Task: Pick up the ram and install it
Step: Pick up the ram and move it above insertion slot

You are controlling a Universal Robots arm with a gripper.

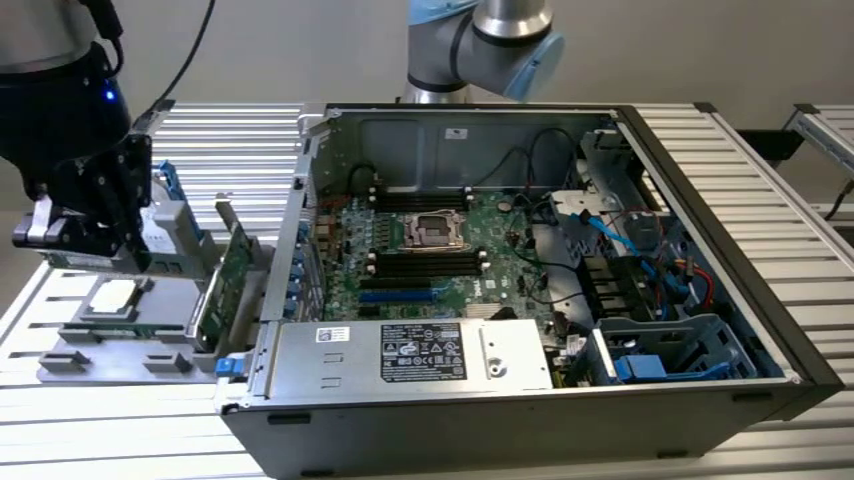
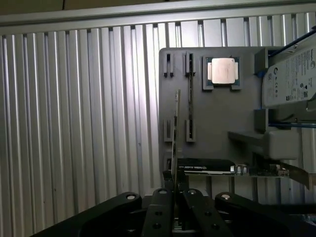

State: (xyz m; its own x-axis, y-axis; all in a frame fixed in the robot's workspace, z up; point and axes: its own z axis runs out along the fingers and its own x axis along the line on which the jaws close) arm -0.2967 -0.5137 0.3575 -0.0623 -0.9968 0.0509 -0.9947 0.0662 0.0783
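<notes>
Pincer [image 2: 174, 193] clamps the ram [image 2: 176, 123] edge-on over the grey holder [image 2: 217, 118].

- power supply [image 1: 400, 355]: a black label [image 1: 423, 352] with white print and marks, and a white sticker [image 1: 334, 335] beside it; the letters are too small to read.
- case back wall [image 1: 400, 140]: a small white tag [image 1: 458, 131], not legible.
- hard drive [image 2: 291, 74]: a white label with rows of fine print, unreadable.
- expansion card [image 2: 205, 166]: a line of white letters on its black edge, too small to make out.
</notes>
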